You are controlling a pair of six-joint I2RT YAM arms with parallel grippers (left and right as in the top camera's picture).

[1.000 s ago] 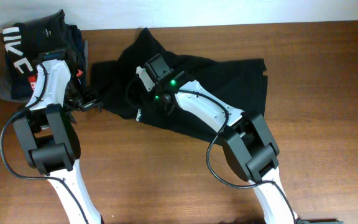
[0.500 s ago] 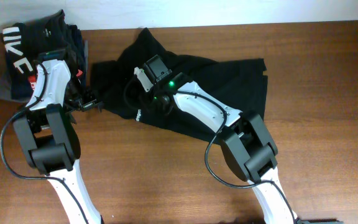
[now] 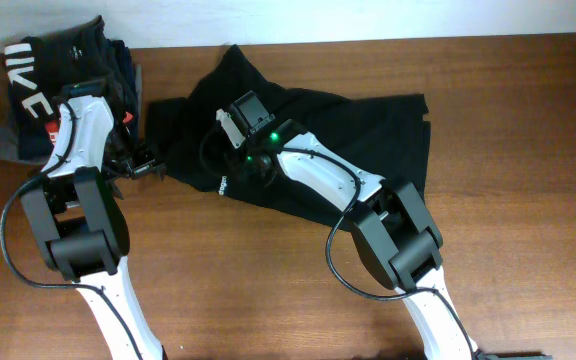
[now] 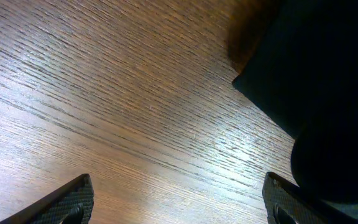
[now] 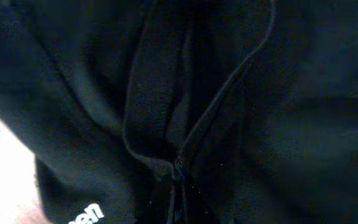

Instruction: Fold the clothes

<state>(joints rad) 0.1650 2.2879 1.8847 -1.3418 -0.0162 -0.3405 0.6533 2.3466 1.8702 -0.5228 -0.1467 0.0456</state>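
Garment [image 3: 388,130] spread, long axis left-right; sleeve [image 3: 230,62] points toward far edge.

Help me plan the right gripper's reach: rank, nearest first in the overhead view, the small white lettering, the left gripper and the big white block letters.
1. small white lettering, on the black garment, just below the right gripper in frame.
2. left gripper, leftward at the garment's edge.
3. big white block letters, far left.

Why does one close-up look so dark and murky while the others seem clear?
Right wrist view: the black garment fills the frame, dim and soft, only its white lettering standing out. Left wrist view: bright sheen on the wooden table, the garment a featureless shadow. Overhead view: evenly lit, sharp.
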